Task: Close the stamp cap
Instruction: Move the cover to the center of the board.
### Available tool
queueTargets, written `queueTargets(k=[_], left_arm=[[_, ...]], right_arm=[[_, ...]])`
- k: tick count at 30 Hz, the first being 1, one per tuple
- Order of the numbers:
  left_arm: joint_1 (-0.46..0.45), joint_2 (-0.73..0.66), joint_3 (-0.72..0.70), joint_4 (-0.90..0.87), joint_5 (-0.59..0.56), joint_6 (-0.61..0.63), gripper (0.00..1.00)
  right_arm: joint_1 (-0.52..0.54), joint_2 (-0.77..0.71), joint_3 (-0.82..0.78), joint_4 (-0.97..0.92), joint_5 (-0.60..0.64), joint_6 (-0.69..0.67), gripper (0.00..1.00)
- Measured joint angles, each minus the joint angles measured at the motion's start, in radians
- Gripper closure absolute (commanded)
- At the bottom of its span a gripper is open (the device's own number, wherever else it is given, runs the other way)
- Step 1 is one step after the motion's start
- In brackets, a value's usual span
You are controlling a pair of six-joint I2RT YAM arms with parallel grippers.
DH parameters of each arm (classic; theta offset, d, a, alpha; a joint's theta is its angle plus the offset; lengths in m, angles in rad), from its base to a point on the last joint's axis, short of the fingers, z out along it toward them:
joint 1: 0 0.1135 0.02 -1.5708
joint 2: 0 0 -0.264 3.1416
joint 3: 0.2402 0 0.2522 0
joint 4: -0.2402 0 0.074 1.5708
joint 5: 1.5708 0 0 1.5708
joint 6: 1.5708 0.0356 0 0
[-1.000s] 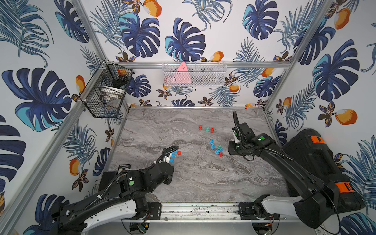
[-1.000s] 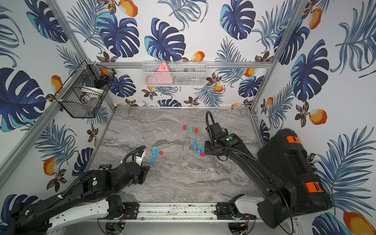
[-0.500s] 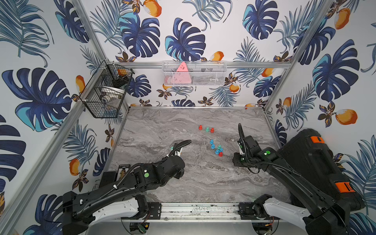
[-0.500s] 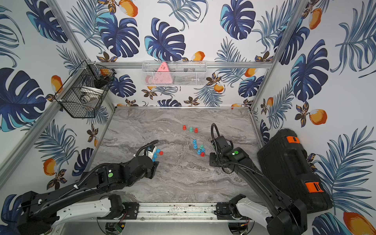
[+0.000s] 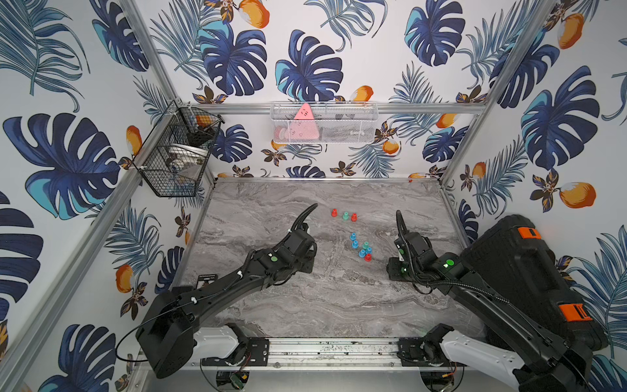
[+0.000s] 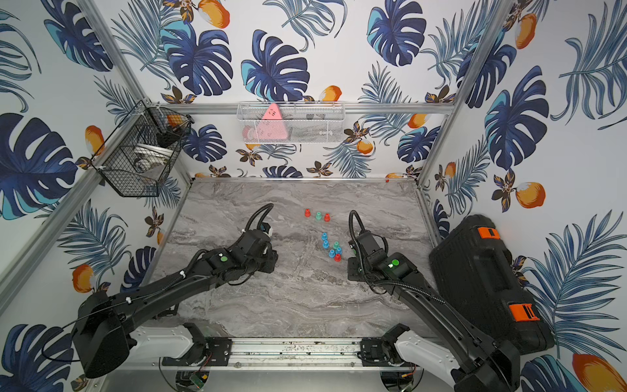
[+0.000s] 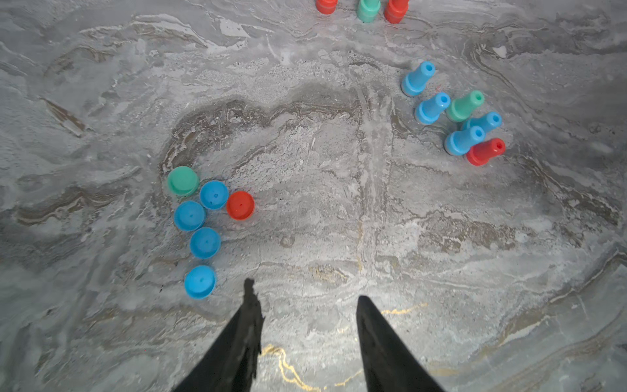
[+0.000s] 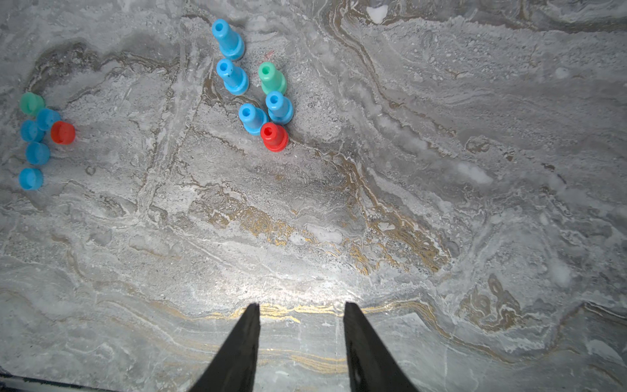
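Motion over the last second brings our left gripper in above the marble table, just beside the loose caps, while our right gripper backs away from the stamps. Both pairs of fingers stand slightly apart, holding nothing. Caps and stamps lie well apart, so we judge a cap pickup comes next

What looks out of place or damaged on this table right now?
Nothing is spilled or toppled: the six uncapped stamps stand upright, and their loose caps sit grouped apart from them. One oddity: the left gripper has one finger with a ragged, chewed-looking edge in its wrist view.
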Motion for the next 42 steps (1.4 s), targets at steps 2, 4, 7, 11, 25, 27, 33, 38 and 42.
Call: queueTargets(k=[2, 4, 7, 11, 25, 27, 33, 38, 42], left_arm=[[0.035, 0.044, 0.000, 0.032, 0.040, 0.000, 0.50], [0.063, 0.079, 0.003, 0.057, 0.067, 0.000, 0.50], [0.102, 0.123, 0.003, 0.093, 0.103, -0.010, 0.50], [0.136, 0.169, 0.003, 0.137, 0.129, -0.016, 0.51], [0.167, 0.301, 0.002, 0.233, 0.161, -0.064, 0.51], [0.167, 0.309, 0.002, 0.238, 0.162, -0.064, 0.51], [0.184, 0.325, -0.004, 0.256, 0.161, -0.069, 0.51], [0.195, 0.343, -0.008, 0.278, 0.161, -0.083, 0.51], [0.198, 0.359, -0.010, 0.286, 0.169, -0.087, 0.51]], right_arm=[[0.003, 0.000, 0.000, 0.000, 0.009, 0.004, 0.56], [0.007, -0.002, 0.000, 0.000, 0.018, 0.005, 0.55], [0.011, -0.010, 0.000, 0.000, 0.027, 0.008, 0.55], [0.012, -0.009, 0.000, 0.000, 0.034, 0.008, 0.55], [0.012, 0.004, -0.002, 0.000, 0.037, 0.008, 0.55], [0.012, 0.005, -0.002, 0.000, 0.037, 0.008, 0.55], [0.012, 0.011, -0.002, 0.001, 0.039, 0.007, 0.55], [0.012, 0.011, -0.002, 0.001, 0.039, 0.007, 0.55], [0.012, 0.013, -0.002, 0.001, 0.039, 0.007, 0.55]])
